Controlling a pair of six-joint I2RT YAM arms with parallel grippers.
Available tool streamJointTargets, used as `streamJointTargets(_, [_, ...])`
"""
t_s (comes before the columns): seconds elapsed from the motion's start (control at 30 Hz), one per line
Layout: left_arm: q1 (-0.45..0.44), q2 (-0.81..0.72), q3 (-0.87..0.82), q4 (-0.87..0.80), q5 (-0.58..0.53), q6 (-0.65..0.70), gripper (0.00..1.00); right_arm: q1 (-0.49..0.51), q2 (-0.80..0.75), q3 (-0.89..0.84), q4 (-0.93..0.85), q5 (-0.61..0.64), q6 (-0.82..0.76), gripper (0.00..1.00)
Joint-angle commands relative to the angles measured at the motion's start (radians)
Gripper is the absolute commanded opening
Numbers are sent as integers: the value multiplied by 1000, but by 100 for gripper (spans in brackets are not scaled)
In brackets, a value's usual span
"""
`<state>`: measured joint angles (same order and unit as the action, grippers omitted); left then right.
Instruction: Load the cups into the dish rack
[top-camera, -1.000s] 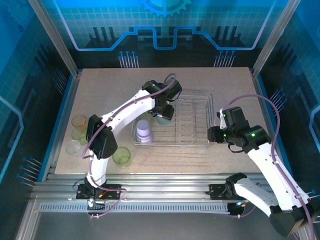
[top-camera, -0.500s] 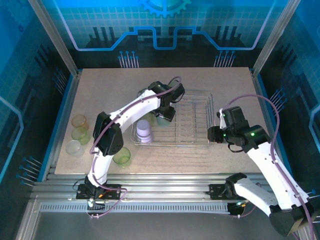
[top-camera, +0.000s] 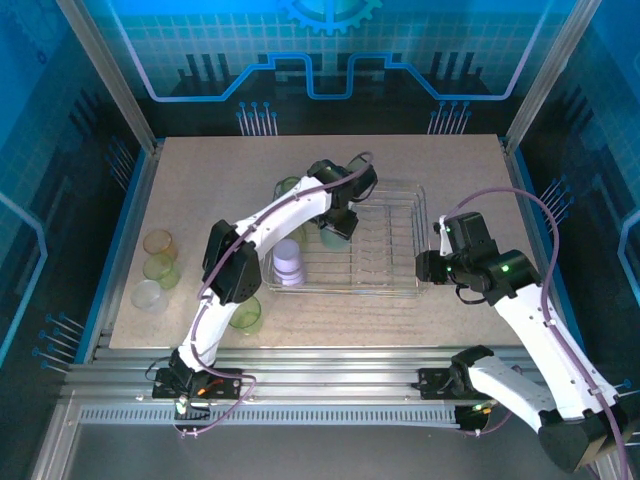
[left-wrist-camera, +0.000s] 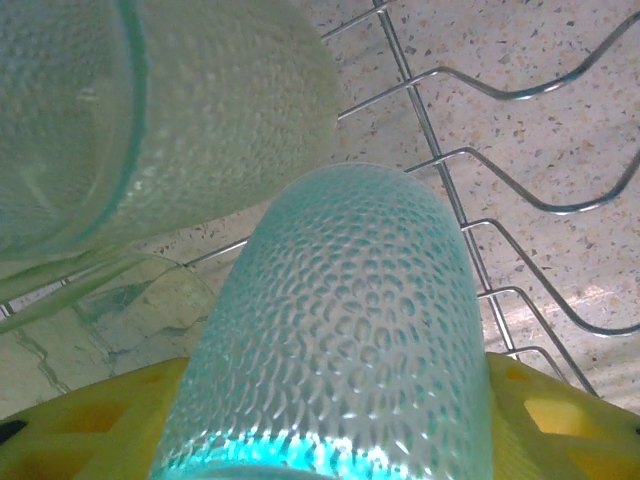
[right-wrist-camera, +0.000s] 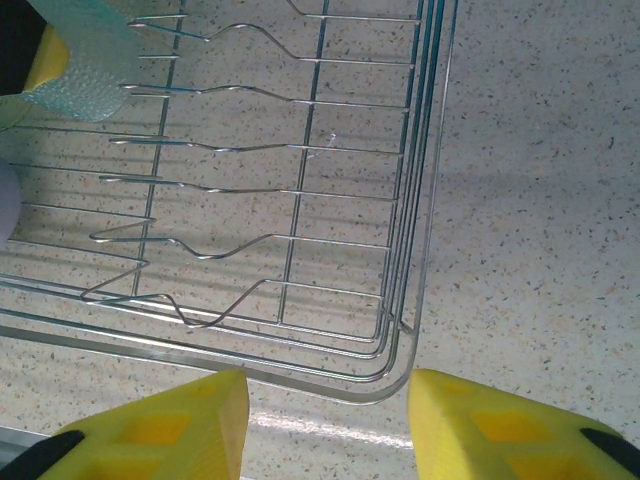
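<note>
The work surface is a speckled tan table (top-camera: 200, 180) inside a blue-lit enclosure, with the rack (top-camera: 419, 250) set right of centre on it. The left gripper (top-camera: 340, 218) reaches over the far-left part of the rack. Its fingers (left-wrist-camera: 565, 415) are clamped on the teal cup (left-wrist-camera: 340, 320). In the left wrist view the cup lies between the two yellow pads, with one end projecting past the fingertips over the rack wires. A pale green cup (left-wrist-camera: 150, 110) sits just beyond the fingertips, to their left and very close to the teal cup; whether the two touch cannot be told. A lavender cup (top-camera: 288, 263) sits in the rack on the near side of the left fingers. The right gripper (right-wrist-camera: 325, 420) hovers with its fingers spread and nothing between them. The near-right corner of the rack lies just ahead of its fingertips. Four loose cups (top-camera: 160, 268) stand on the table, three well to the left of the left fingers and one nearer that arm's base. The step in hand appears to be placement of the teal cup, with the loading judged less than half complete. The next move calls for lowering the cup onto a free span of wires beside the pale green cup without pushing that cup. The fingers should release only once the cup is supported, then withdraw upward clear of both cups.
</note>
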<state>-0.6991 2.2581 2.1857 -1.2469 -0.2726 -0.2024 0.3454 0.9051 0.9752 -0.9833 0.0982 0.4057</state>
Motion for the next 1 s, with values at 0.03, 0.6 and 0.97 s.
streamJointTargets(0.03, [28,30,33,-34,13,26,46,-12,0,36,-12,18,-20,46])
streamJointTargets(0.6, [41,47,49,-29,38,66,81,-11,-14,31,-5,60,47,45])
streamJointTargets(0.97, [25,-53,3,31,39,80,97,-11,-29,67,-32,-16,56,47])
